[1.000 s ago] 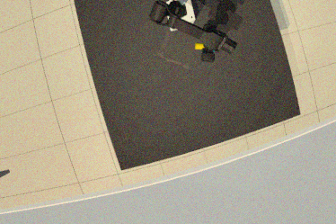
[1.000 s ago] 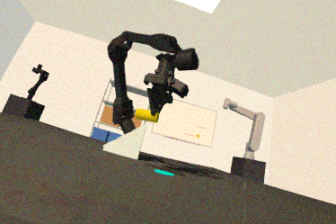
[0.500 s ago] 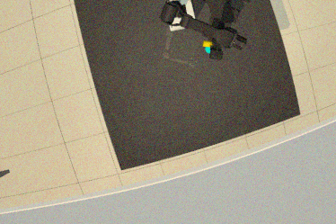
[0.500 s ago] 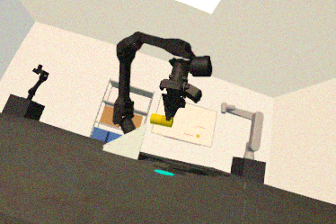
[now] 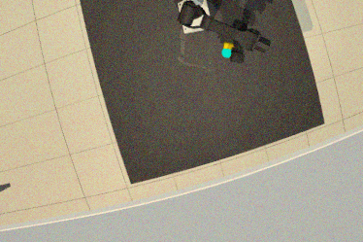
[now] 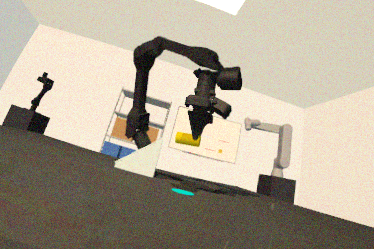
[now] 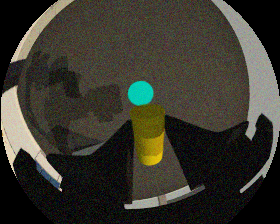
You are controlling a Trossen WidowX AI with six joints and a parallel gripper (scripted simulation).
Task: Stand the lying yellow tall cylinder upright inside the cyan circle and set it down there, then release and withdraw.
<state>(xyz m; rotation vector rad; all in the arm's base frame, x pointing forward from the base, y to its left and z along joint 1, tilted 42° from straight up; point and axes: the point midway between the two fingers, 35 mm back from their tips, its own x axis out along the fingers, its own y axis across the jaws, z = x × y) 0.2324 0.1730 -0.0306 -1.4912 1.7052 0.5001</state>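
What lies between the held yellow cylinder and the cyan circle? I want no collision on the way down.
Nothing: the exterior view shows only open air between the yellow cylinder in the gripper and the cyan circle below.

The tall cylinder (image 7: 150, 136) is yellow and the circle (image 7: 140, 92) is plain cyan. The bench (image 5: 194, 116) is dark charcoal, set on a beige floor (image 5: 44, 77) crossed by thin dark grid lines. The pincer (image 6: 196, 135) is black.

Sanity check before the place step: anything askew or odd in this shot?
One thing: the yellow cylinder sits roughly horizontal in the end effector, held well above the cyan circle, so it is not upright yet. In the wrist view it lines up just below the circle. Nothing looks dropped or damaged.
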